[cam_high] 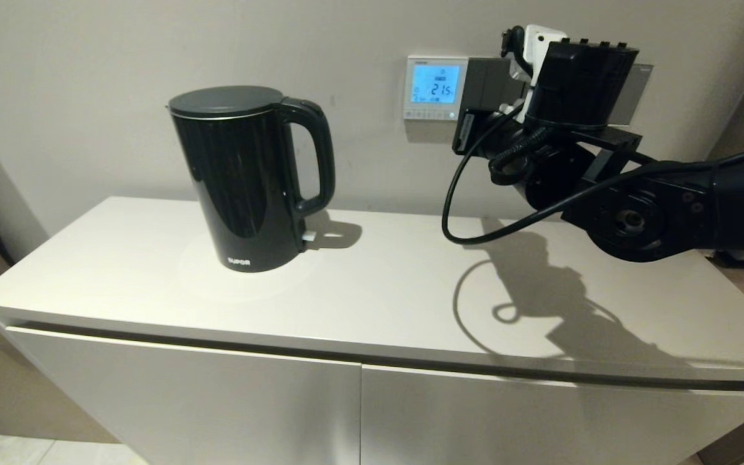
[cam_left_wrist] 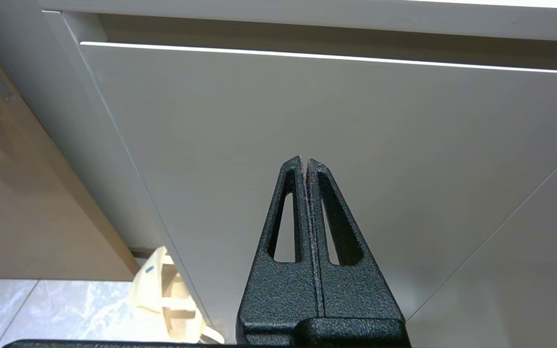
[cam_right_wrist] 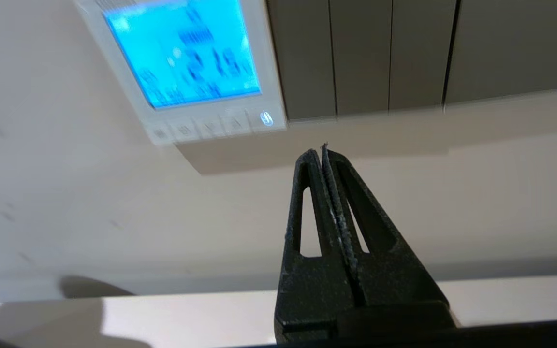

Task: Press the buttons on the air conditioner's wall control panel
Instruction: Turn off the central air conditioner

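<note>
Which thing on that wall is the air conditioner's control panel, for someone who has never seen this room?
Find the black electric kettle on the white cabinet, then look up the wall to its right. The wall control panel is the small white square with a lit blue screen; the plates beside it are plain dark grey.

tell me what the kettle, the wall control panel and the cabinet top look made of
Kettle: probably glossy black plastic or coated metal; it mirrors the room. Wall control panel: likely smooth white plastic around a lit blue screen. Cabinet top: seemingly white laminate or lacquer, with soft sheen.
</note>
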Robot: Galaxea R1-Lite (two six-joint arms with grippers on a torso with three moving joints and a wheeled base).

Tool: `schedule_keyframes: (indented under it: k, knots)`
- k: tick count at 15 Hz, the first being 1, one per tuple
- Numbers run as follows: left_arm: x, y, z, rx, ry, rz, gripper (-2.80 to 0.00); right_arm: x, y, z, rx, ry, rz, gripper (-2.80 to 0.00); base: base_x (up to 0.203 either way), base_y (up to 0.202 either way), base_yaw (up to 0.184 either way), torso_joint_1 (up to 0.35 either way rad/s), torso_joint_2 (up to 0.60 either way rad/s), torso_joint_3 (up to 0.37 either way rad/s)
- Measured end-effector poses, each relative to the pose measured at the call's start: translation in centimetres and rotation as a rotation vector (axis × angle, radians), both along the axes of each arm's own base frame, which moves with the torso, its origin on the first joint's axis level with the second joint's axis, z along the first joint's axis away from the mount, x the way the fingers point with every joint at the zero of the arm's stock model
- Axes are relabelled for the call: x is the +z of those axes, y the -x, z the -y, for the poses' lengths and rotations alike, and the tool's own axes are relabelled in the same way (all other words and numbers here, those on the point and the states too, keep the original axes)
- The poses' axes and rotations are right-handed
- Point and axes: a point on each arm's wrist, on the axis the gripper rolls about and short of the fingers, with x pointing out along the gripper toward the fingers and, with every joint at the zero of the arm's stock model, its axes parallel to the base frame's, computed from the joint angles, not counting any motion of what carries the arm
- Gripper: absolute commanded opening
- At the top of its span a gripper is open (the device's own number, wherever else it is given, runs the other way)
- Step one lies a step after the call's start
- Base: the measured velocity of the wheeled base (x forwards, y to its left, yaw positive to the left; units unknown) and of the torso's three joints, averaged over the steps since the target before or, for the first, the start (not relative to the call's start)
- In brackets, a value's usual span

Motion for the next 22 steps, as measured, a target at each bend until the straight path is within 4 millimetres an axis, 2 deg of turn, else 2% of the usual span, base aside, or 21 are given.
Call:
schedule_keyframes:
  k: [9, 22]
  knots:
    - [0.0, 0.0, 0.0, -0.001, 0.000, 0.000, -2.80, -1.0, -1.3, -0.4, -0.012, 0.019, -0.015, -2.80, 0.000, 0.000, 0.000, 0.000, 0.00, 0.000]
    - [0.0, 0.0, 0.0, 0.000, 0.000, 0.000, -2.80, -0.9, -3.0, -1.4, -0.016, 0.026, 0.014, -2.80, 0.000, 0.000, 0.000, 0.000, 0.00, 0.000]
